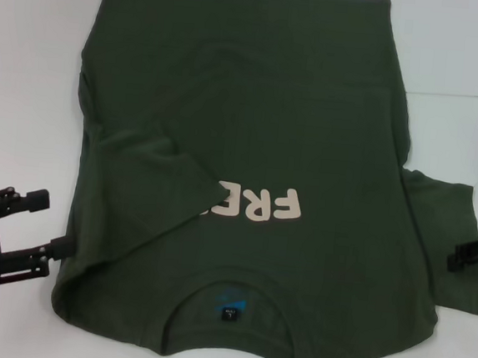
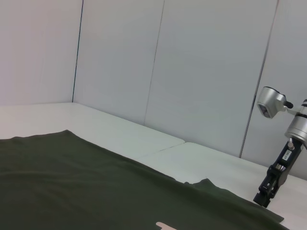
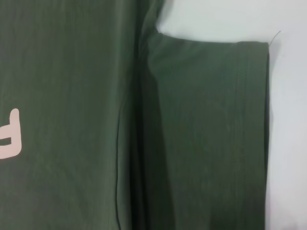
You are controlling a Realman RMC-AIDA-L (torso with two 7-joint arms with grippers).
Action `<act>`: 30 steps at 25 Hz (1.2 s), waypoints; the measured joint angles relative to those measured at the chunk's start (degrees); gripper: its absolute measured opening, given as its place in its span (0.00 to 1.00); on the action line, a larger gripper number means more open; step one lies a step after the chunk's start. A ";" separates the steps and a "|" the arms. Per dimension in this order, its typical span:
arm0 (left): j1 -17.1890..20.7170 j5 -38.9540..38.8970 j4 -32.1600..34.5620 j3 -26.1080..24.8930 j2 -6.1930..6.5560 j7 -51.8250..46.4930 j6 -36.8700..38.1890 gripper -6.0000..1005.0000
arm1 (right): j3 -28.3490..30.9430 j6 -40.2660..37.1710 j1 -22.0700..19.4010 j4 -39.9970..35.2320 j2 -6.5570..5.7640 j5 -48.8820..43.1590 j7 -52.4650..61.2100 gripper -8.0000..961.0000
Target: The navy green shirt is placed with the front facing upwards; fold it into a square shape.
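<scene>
Left gripper [image 1: 47, 222]: you have the black left gripper low at the left edge of the head view, jaws apart, one finger [image 1: 32, 201] above bare table, the other finger [image 1: 55, 249] well above the shirt's left edge near the shoulder.
Shirt: your large dark olive-green short-sleeved cotton T-shirt [image 1: 310, 135] lies flat in the middle of the table, front up, collar toward the robot, hem at the far side.
Left sleeve [image 1: 151, 184]: you see it folded inward over the chest, covering the end of the lettering.
Lettering: the cream "FREE!" print [image 1: 262, 204] shows only in part and reads upside down from the head camera.
Collar: the ribbed round collar [image 1: 232, 300] sits at the near edge with a small blue neck label [image 1: 232, 300] inside it.
Right sleeve [image 3: 211, 129]: it lies spread flat on the table, unfolded, out from the shirt's right side.
Right gripper [image 1: 476, 250]: your black right gripper is at the right edge of the head view, at the outer edge of that sleeve; its jaws are open.
Table: the plain white table [image 1: 32, 60] carries the shirt, with pale wall panels [image 2: 206, 72] behind it.
</scene>
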 joint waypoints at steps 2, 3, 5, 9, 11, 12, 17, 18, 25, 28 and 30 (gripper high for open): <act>0.00 0.00 0.00 0.00 0.00 0.00 0.00 0.83 | 0.00 0.09 0.03 0.01 0.05 0.00 -0.01 0.92; 0.00 0.00 0.00 0.01 0.00 0.00 0.00 0.83 | 0.00 0.10 0.03 0.03 0.06 0.00 -0.02 0.92; 0.00 0.00 0.00 0.01 0.00 0.00 0.00 0.83 | 0.00 0.13 0.05 0.08 0.06 0.00 -0.03 0.92; 0.00 0.00 0.00 0.01 0.00 0.01 0.00 0.83 | 0.00 0.19 0.07 0.15 0.10 0.00 -0.04 0.92; 0.00 0.00 0.00 0.01 0.00 0.02 0.00 0.83 | 0.00 0.37 0.08 0.40 0.12 0.00 -0.05 0.92; 0.00 0.00 0.00 0.01 0.00 0.01 0.00 0.83 | 0.00 0.53 0.10 0.56 0.12 0.00 -0.05 0.92; 0.00 0.09 0.00 0.00 0.00 0.00 0.00 0.83 | 0.00 0.82 0.16 0.88 0.14 0.00 -0.05 0.92; 0.00 0.12 0.00 0.00 0.00 0.00 0.00 0.83 | 0.00 0.84 0.16 0.89 0.14 0.00 -0.05 0.92; 0.00 0.17 -0.69 0.00 0.00 0.22 -0.17 0.83 | 0.09 1.06 0.23 1.50 0.08 0.31 -0.06 0.92; 0.01 0.18 -0.74 -0.01 0.00 0.25 -0.34 0.83 | 0.00 0.80 0.16 1.89 0.02 1.50 -0.06 0.92; 0.01 0.18 -0.75 0.00 0.00 0.25 -0.36 0.83 | -0.02 0.64 0.06 2.36 -0.20 2.32 -0.05 0.92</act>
